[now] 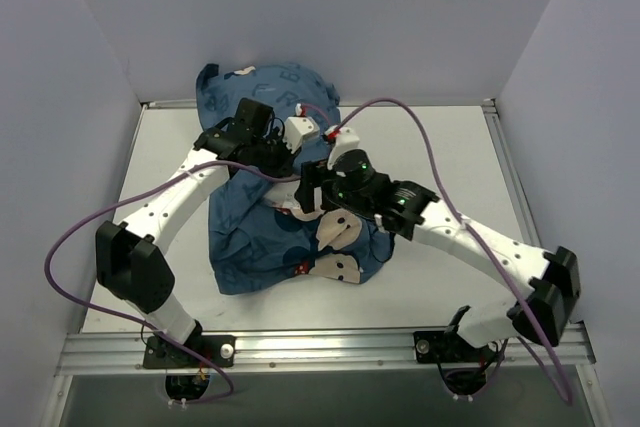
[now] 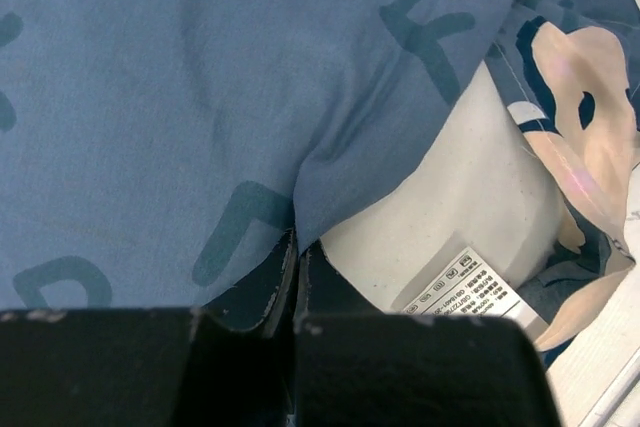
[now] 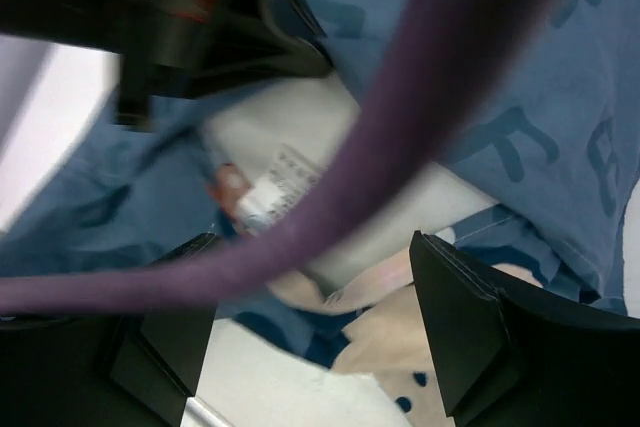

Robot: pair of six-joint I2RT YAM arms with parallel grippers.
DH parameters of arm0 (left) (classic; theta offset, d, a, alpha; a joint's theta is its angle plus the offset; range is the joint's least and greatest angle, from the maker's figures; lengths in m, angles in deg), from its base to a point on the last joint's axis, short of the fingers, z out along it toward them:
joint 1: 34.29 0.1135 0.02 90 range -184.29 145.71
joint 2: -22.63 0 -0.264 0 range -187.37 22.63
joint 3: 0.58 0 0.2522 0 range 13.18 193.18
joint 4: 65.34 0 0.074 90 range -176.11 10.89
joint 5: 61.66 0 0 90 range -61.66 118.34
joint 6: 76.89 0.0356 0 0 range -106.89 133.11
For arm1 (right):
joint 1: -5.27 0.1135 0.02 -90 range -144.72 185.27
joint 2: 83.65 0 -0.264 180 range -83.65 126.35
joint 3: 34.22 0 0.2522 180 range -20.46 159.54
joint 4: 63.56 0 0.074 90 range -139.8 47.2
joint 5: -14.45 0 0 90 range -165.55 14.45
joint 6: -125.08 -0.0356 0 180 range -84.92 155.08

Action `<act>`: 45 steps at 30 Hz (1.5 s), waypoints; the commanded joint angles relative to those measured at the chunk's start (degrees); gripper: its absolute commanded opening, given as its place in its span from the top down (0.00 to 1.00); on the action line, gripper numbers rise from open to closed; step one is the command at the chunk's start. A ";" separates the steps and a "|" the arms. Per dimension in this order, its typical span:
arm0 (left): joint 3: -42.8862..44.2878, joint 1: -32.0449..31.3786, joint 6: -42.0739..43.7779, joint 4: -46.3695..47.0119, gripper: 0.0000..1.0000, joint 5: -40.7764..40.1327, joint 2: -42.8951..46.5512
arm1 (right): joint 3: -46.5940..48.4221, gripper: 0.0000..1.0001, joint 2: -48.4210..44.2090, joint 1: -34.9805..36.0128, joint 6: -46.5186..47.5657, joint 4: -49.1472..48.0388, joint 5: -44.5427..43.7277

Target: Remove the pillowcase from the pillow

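Note:
The blue printed pillowcase (image 1: pixel 250 232) lies bunched in the middle of the table, covering most of the pillow. In the left wrist view my left gripper (image 2: pixel 297 247) is shut on the pillowcase's open edge (image 2: pixel 330 147), beside the exposed white pillow (image 2: pixel 450 197) with its care label (image 2: pixel 468 284). In the top view the left gripper (image 1: pixel 322 144) is over the far part of the bundle. My right gripper (image 1: pixel 308 192) is open just in front of it. In the right wrist view it (image 3: pixel 312 247) hovers over the bared pillow (image 3: pixel 400 212), and a purple cable (image 3: pixel 400 127) crosses in front.
The white table (image 1: pixel 450 147) is boxed in by pale walls at the back and both sides. A metal rail (image 1: pixel 330 347) runs along the near edge. The left gripper's body (image 3: pixel 200 17) fills the top left of the right wrist view.

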 commanded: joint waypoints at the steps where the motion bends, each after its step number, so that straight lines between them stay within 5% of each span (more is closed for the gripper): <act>1: 2.28 0.36 0.07 4.40 0.98 1.03 2.19 | 1.74 0.24 7.43 -1.26 5.46 -0.32 -0.26; 8: 2.64 0.71 -0.98 4.92 0.98 0.24 1.66 | -0.88 0.37 12.19 -1.08 4.34 -3.13 3.87; 18: 4.74 2.74 -3.27 6.25 0.98 -4.60 -0.27 | -19.69 0.38 3.66 2.61 -2.69 -9.55 5.64; 26: 3.34 2.82 -3.44 6.16 0.98 -2.57 0.35 | -21.73 1.00 5.77 2.26 -2.44 -12.89 2.47; 32: 6.14 8.44 -7.05 6.51 0.98 -4.15 -1.14 | -29.53 1.00 2.18 2.52 -4.89 -14.21 3.44; 39: 11.59 15.47 -5.12 7.30 0.98 -15.05 -5.97 | -44.21 1.00 -11.80 4.72 -11.65 -13.77 3.44; 45: -0.60 9.17 5.76 9.76 0.96 -7.16 -0.73 | -46.43 1.00 -4.61 4.72 -10.45 -25.79 3.09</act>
